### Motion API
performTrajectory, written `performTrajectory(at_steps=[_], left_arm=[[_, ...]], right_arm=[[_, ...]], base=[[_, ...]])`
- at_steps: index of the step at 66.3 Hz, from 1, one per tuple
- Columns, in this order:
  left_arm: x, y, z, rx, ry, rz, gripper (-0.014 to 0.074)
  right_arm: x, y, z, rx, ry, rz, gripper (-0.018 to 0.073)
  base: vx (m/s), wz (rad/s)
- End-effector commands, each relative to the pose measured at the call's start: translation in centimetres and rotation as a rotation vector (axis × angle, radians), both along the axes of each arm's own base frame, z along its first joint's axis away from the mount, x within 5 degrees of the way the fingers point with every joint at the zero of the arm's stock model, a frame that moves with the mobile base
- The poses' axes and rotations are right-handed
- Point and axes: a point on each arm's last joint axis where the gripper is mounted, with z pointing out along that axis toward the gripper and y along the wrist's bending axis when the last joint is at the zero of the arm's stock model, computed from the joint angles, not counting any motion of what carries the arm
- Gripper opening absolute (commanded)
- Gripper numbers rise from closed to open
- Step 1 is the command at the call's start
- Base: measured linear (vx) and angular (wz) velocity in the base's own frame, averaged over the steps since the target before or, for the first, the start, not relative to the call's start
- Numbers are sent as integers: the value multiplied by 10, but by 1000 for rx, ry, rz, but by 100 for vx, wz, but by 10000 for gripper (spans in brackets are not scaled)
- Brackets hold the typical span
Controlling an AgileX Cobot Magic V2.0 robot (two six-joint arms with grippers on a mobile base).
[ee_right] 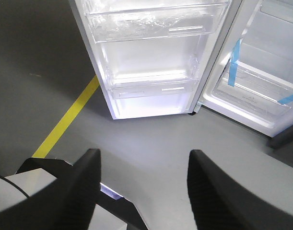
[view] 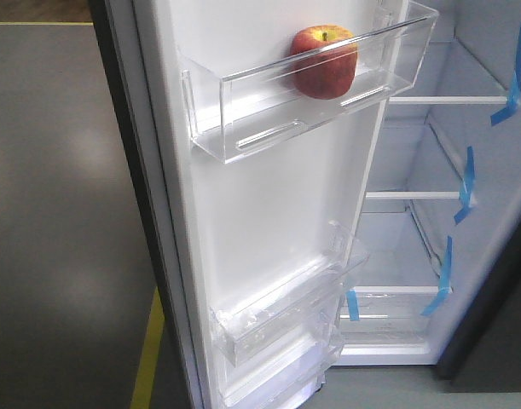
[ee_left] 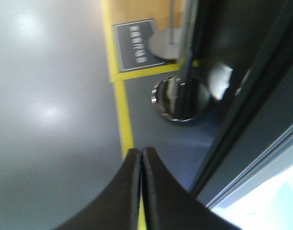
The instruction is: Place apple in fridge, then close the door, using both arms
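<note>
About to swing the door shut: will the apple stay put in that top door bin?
The apple is round and glossy, so it may roll sideways along the clear bin, which is much wider than it. The front wall rises above its middle, so it likely stays in.

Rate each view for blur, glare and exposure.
Front view: fairly sharp, the apple crisp, the door bright on its white lining. Left wrist view: soft throughout, the shut left gripper blurred, glare spots on the floor, lower right corner blown out. Right wrist view: the open right gripper dark, the door's lower end overexposed.
</note>
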Motion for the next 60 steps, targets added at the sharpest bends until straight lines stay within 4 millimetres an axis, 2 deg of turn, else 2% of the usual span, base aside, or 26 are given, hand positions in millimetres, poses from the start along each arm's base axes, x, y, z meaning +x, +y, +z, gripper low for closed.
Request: performTrajectory(at_steps=[1, 20, 41, 53, 60], left_arm=[[20, -5, 20, -53, -126, -19, -6], [71, -15, 29, -137, -165, -115, -6], [129, -20, 24, -188, -173, -172, -6], [154, -26, 22, -230, -165, -187, -6], [166, -37, 23, -229, -163, -231, -6]], right_arm=[[0, 0, 4, -2, 10, 1, 386], [0, 0, 4, -2, 10, 1, 386], [0, 0, 4, -2, 10, 1, 386], [0, 0, 4, -2, 10, 1, 386], [0, 0, 4, -2, 10, 1, 386]], base=[[0, 0], [0, 0], [0, 0], [0, 0], [0, 0]])
